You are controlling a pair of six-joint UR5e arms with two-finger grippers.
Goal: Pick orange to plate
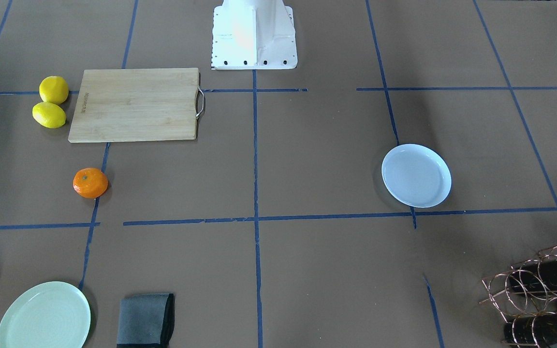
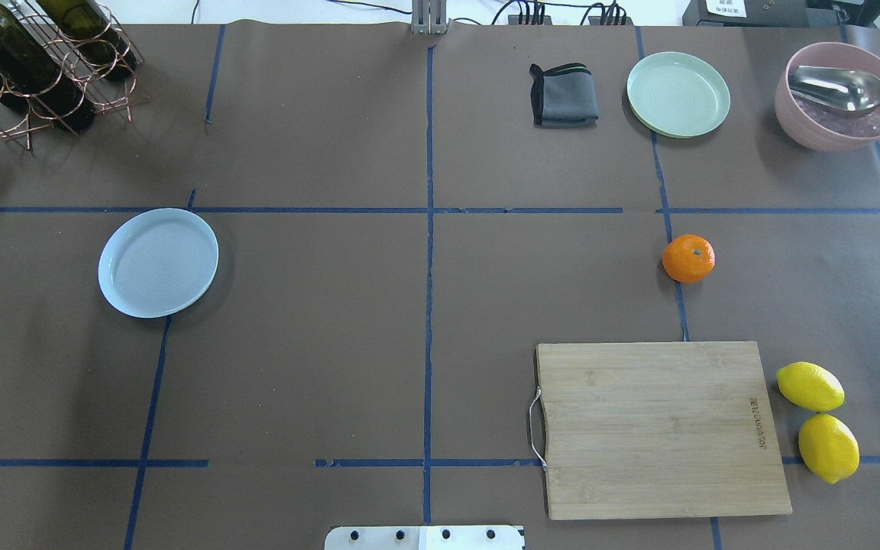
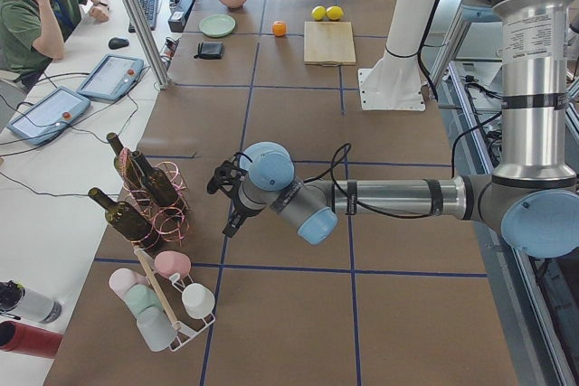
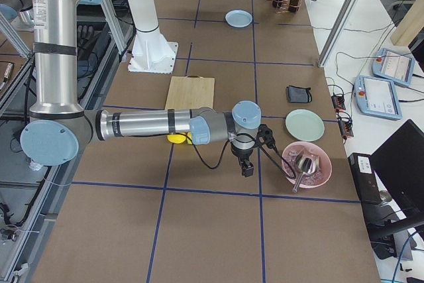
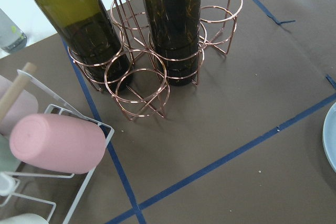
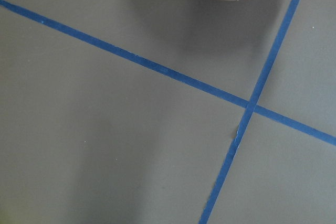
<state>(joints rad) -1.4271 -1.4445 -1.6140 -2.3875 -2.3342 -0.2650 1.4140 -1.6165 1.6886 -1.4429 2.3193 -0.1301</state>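
The orange (image 2: pixel 688 258) lies alone on the brown table, right of centre in the overhead view, just beyond the cutting board; it also shows as orange (image 1: pixel 90 182) and, far off, orange (image 3: pixel 280 28). The pale bluish-white plate (image 2: pixel 158 262) sits bare on the left half, also plate (image 1: pixel 416 175), and its rim (image 5: pixel 332 140) edges the left wrist view. My left gripper (image 3: pixel 224 196) hangs by the wine rack, well off from the plate. My right gripper (image 4: pixel 246 167) hovers near the pink bowl, away from the orange. Both are open.
A wooden cutting board (image 2: pixel 661 428) lies near the robot's base, with two lemons (image 2: pixel 818 412) beside it. At the far side sit a green plate (image 2: pixel 678 94), a grey cloth (image 2: pixel 564 95) and a pink bowl (image 2: pixel 837 107) holding a spoon. A bottle rack (image 2: pixel 35 61) stands far left.
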